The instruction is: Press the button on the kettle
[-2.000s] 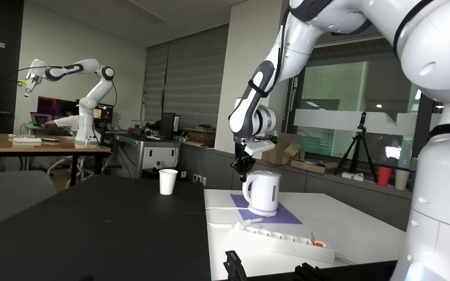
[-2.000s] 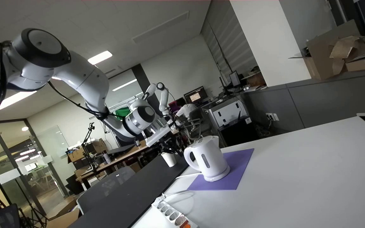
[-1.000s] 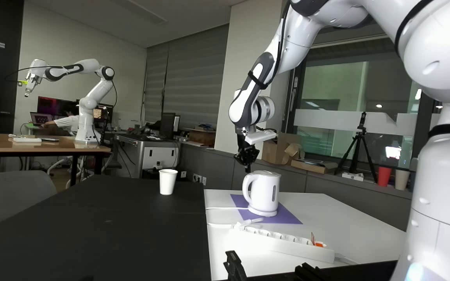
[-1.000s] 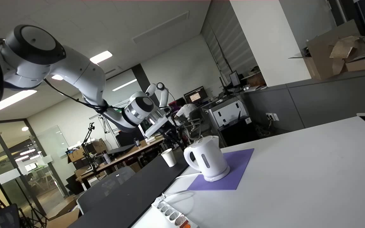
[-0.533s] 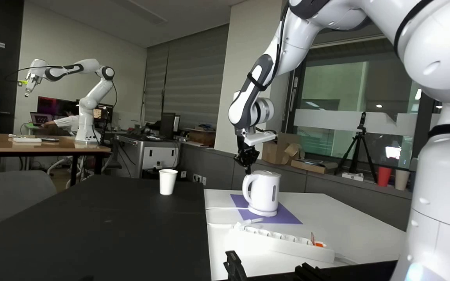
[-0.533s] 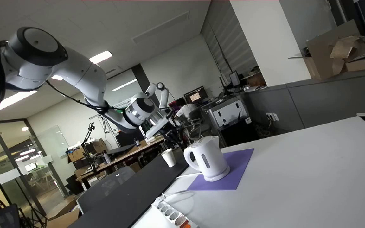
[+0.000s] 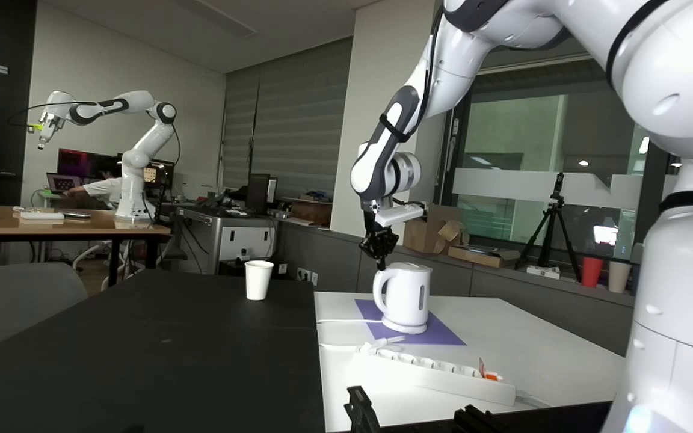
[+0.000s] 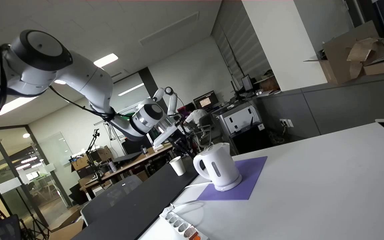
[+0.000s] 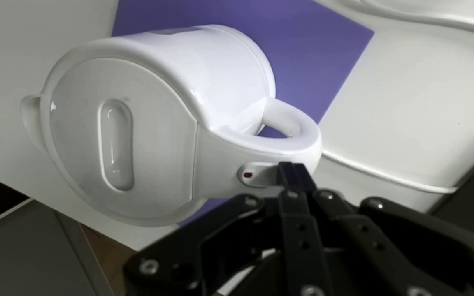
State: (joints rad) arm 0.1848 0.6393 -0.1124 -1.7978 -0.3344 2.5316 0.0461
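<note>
The white kettle [image 9: 126, 131] stands upright on a purple sheet [image 9: 311, 53]; it also shows in both exterior views [image 7: 409, 294] [image 8: 222, 168]. Its loop handle [image 9: 290, 119] points toward my gripper. A grey oval button [image 9: 259, 174] with a small red mark lies on top of the handle in the wrist view. My gripper [image 9: 295, 166] is shut, both black fingertips together with nothing between them. The tips cover the button's outer end; I cannot tell whether they touch it. In both exterior views the gripper [image 7: 381, 263] [image 8: 192, 153] points down at the handle's top.
A white power strip [image 7: 437, 376] lies in front of the kettle. A white cord [image 9: 385, 176] runs from the kettle across the white table [image 8: 312, 186]. A white paper cup [image 7: 258, 281] stands on the adjoining black table [image 7: 160, 355].
Over two seconds my gripper has risen from its tilted pose by the handle and turned more upright above it. In the last second it has lowered slightly. The kettle has not moved.
</note>
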